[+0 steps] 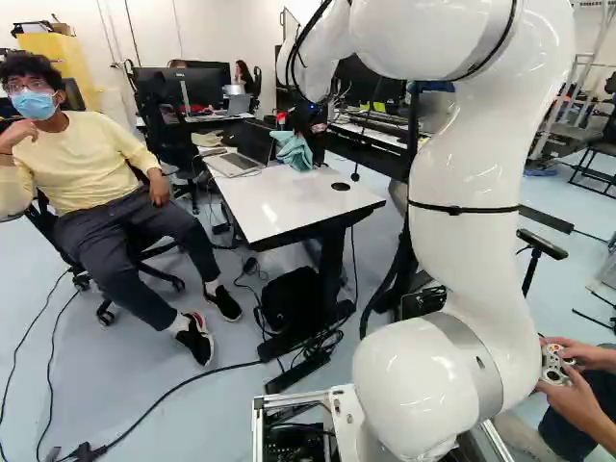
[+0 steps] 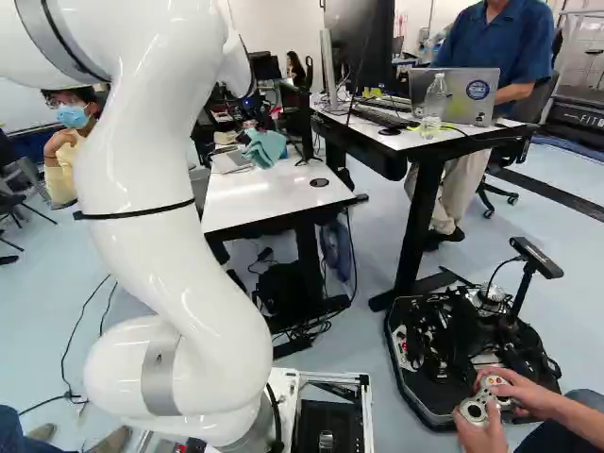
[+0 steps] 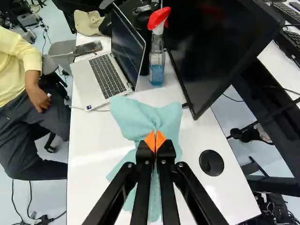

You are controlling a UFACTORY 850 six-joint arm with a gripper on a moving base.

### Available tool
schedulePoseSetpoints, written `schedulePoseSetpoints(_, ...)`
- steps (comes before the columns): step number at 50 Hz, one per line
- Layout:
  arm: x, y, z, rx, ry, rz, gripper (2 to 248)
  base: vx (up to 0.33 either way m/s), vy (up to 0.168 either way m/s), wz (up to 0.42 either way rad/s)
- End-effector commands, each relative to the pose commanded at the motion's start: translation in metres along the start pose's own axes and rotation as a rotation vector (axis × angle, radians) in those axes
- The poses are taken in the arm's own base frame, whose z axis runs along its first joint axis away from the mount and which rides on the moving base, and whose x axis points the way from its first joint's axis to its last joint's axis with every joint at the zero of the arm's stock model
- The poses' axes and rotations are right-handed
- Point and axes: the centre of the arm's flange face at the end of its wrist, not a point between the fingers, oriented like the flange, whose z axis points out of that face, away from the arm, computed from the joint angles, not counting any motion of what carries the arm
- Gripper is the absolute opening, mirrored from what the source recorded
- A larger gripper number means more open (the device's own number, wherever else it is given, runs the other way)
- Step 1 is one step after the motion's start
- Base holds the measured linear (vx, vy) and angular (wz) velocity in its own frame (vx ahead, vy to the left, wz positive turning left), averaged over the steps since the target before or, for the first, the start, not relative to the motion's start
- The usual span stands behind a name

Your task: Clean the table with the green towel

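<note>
In the left base view my gripper (image 1: pixel 309 120) is at the far part of the white table (image 1: pixel 289 204), with the light green towel (image 1: pixel 292 150) bunched at it. The wrist view shows the gripper (image 3: pixel 155 139) with its orange pads together on the towel (image 3: pixel 146 116), pinching its middle. Cloth spreads ahead of the fingers and hangs down beneath them over the white tabletop (image 3: pixel 89 154). Whether its lower edge touches the table I cannot tell.
An open laptop (image 3: pixel 101 77), a phone (image 3: pixel 87 48) and a spray bottle (image 3: pixel 157 61) with a red head stand beyond the towel. A dark monitor (image 3: pixel 211 42) is beside them. A round black cap (image 3: pixel 211 162) sits in the tabletop. A seated person (image 1: pixel 87 183) is beside the table.
</note>
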Motion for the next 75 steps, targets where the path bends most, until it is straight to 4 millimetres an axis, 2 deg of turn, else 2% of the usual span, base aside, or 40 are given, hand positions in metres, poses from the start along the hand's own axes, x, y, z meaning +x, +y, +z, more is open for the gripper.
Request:
schedulePoseSetpoints(19,0.001,0.009,0.033,-0.009,-0.01,0.009,25,0.0,0.0,0.0)
schedulePoseSetpoints(34,0.001,0.008,0.061,-0.008,-0.004,0.009,25,0.0,0.0,0.0)
schedulePoseSetpoints(75,-0.011,0.007,0.114,-0.006,0.042,0.007,25,0.0,0.0,0.0)
